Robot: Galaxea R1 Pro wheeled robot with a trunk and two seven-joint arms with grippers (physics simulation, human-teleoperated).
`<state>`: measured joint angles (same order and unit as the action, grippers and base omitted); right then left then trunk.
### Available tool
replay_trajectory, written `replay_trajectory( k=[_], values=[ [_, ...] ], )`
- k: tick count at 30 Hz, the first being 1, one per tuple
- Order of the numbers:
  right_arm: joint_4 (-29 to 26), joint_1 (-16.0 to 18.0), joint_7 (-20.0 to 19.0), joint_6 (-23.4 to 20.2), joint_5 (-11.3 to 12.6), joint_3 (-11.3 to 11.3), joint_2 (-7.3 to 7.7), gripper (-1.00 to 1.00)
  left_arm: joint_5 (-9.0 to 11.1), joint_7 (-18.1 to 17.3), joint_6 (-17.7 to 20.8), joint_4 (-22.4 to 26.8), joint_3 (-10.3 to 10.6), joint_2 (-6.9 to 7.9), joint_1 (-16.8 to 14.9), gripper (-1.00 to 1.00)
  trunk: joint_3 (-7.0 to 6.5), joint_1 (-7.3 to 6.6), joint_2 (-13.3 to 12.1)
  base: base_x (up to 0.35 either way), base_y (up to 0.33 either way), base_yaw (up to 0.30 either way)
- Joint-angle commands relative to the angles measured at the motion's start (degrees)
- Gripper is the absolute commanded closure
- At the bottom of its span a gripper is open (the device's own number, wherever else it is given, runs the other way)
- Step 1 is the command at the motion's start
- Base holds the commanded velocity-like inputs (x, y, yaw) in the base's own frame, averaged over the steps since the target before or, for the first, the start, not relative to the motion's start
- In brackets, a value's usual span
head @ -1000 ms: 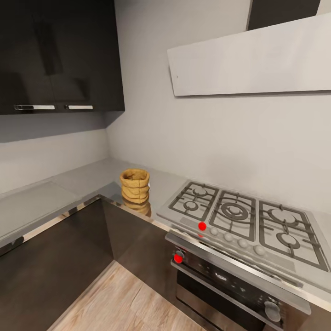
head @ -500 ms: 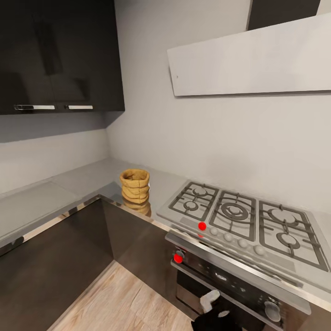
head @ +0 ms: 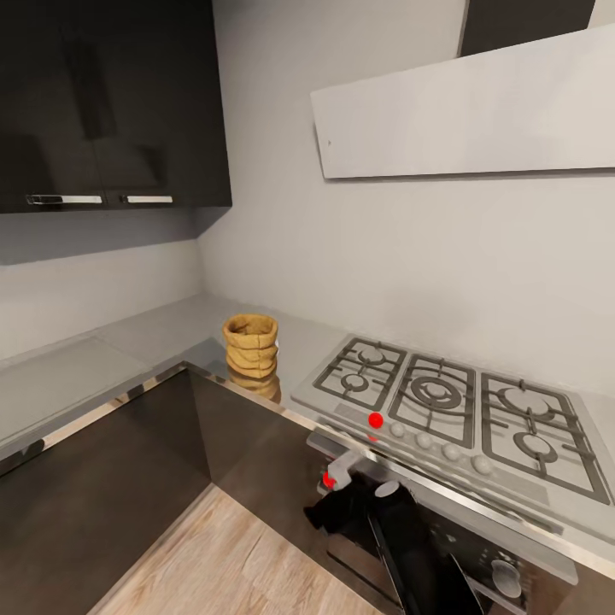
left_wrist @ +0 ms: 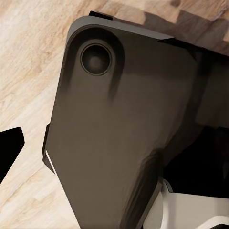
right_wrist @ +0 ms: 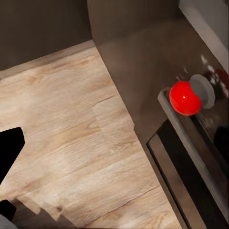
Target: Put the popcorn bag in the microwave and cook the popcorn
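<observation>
Burlap sack: the popcorn bag, tan-brown with a rolled rim, stands upright left of centre in the head view, on the grey table near its inner corner, just beside the hob's left edge but apart from it.
Upper left: dark glossy wall cabinets with two silver handles.
Lower left: dark cabinet fronts under the table, then pale wood floor.
Centre right: gas hob with grey grates, a red dot among its pale knobs.
Below the hob: black oven, a red-tipped knob at its left corner.
Upper right: pale extractor hood on the grey wall.
Lower centre: right arm, dark, reaching up in front of the oven; the right gripper sits by the red knob, well apart from the bag, and I cannot tell whether it is spread or clenched.
Left wrist view: a dark robot panel above the wood floor; the left gripper's state cannot be told.
</observation>
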<state>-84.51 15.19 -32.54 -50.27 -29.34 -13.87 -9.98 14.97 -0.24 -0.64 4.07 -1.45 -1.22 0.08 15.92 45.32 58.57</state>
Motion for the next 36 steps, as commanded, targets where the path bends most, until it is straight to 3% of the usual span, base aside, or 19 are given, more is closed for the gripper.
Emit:
replay_trajectory(
  k=[1,3,5,9,15,21,25,29,31,36],
  values=[
    [-0.6,-0.1,-0.5,-1.0,-0.6,-1.1,-0.02,-1.0,0.2,0.0,-0.1,0.1,-0.1,-0.01,0.0,-1.0,0.06,0.01,0.0,0.0,0.0,0.0],
    [-1.9,0.0,-0.4,-3.3,0.1,-2.9,-0.02,-1.0,0.2,0.0,-0.1,0.1,-0.1,-0.01,0.0,-1.0,0.06,0.01,0.0,0.0,0.0,0.0],
    [-2.3,1.5,-0.4,-5.3,2.5,-3.3,-0.02,-1.0,0.2,0.0,-0.1,0.1,-0.1,-0.01,0.0,-1.0,0.06,0.01,0.0,0.0,0.0,0.0],
    [-2.4,8.9,-0.1,-9.7,7.5,-3.2,-0.02,-1.0,0.2,0.0,-0.1,0.1,-0.1,-0.03,0.0,-1.0,0.06,0.01,0.0,0.0,0.0,0.0],
    [-2.2,22.6,2.0,-9.7,8.6,-0.2,-0.02,-1.0,0.2,0.0,-0.1,0.1,0.0,-0.06,0.0,-1.0,0.06,0.01,0.0,0.0,0.0,0.0],
    [1.5,36.4,13.6,-9.7,8.9,2.1,-0.02,-1.0,0.2,0.0,-0.1,0.1,0.0,-0.08,0.0,-1.0,0.06,0.01,0.0,0.0,0.0,0.0],
    [12.8,45.4,21.3,-9.7,9.1,6.5,-0.02,-1.0,0.2,0.0,-0.1,0.1,0.0,-0.02,0.0,-1.0,0.06,0.01,0.0,0.0,0.0,0.0],
    [31.6,57.7,28.6,-9.7,9.1,16.0,-0.02,-1.0,0.2,0.0,-0.1,0.1,0.0,-0.01,0.0,-1.0,0.06,0.01,0.0,0.0,0.0,0.0],
    [37.4,61.0,33.5,-9.7,9.1,19.7,-0.02,-1.0,0.2,0.0,-0.1,0.1,0.0,0.04,0.0,-1.0,0.06,0.01,0.0,0.0,0.0,0.0],
    [40.0,62.5,36.6,-9.7,9.0,21.6,-0.02,-1.0,0.3,0.0,-0.1,0.1,0.0,0.07,0.0,-1.0,0.06,0.01,0.0,0.0,0.0,0.0]
  ],
)
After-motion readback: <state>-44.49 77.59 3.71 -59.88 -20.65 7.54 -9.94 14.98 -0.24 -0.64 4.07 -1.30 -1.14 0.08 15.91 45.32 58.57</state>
